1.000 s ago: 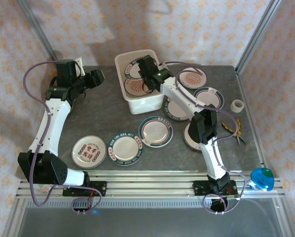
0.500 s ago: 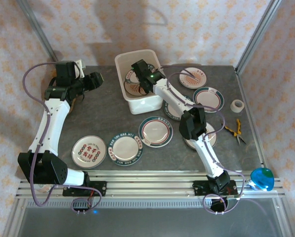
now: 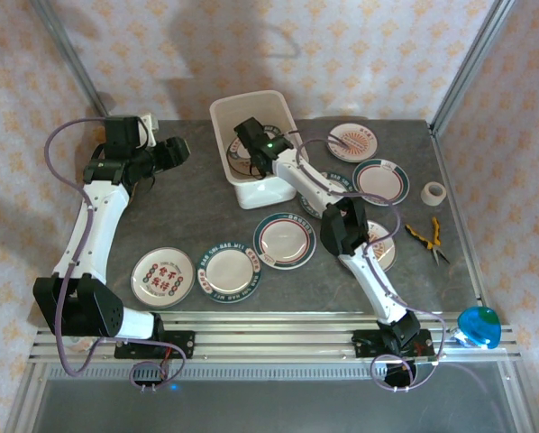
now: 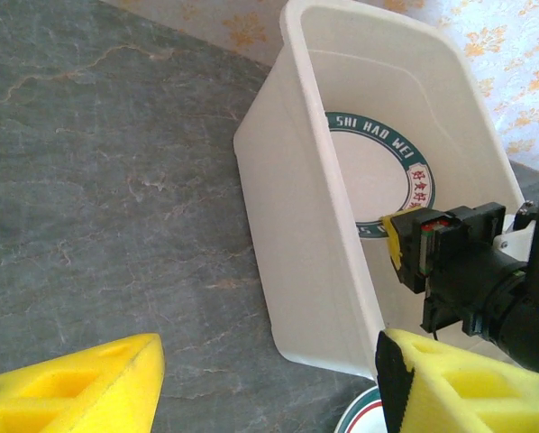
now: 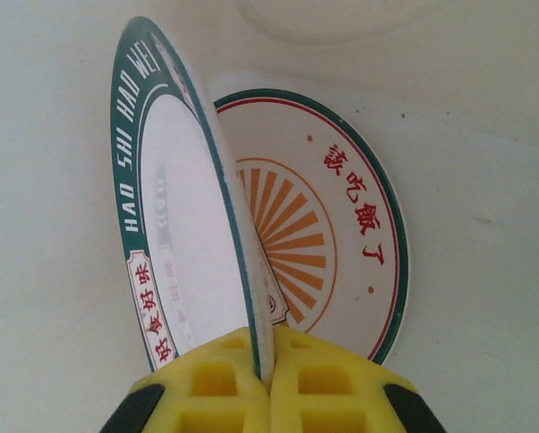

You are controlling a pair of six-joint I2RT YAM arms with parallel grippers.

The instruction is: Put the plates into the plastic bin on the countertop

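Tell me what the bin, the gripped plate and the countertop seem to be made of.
Plastic bin: off-white plastic, smooth, with rounded moulded corners. Plate pinched by the right gripper: thin, stiff, glossy with printed rim lettering; melamine or glazed ceramic, cannot tell which. Countertop: dark grey, veined and matte, stone or stone-look laminate.

The right claw is pinching a teal-rimmed plate on edge inside the plastic bin. Beyond its tips a sunburst plate is taking up the room to the right, while bare white bin surface is showing left and further ahead. The left claw, jaws spread, is facing free countertop ahead-left. Ahead-right the bin's wall is blocking, and the right claw is reaching into it.
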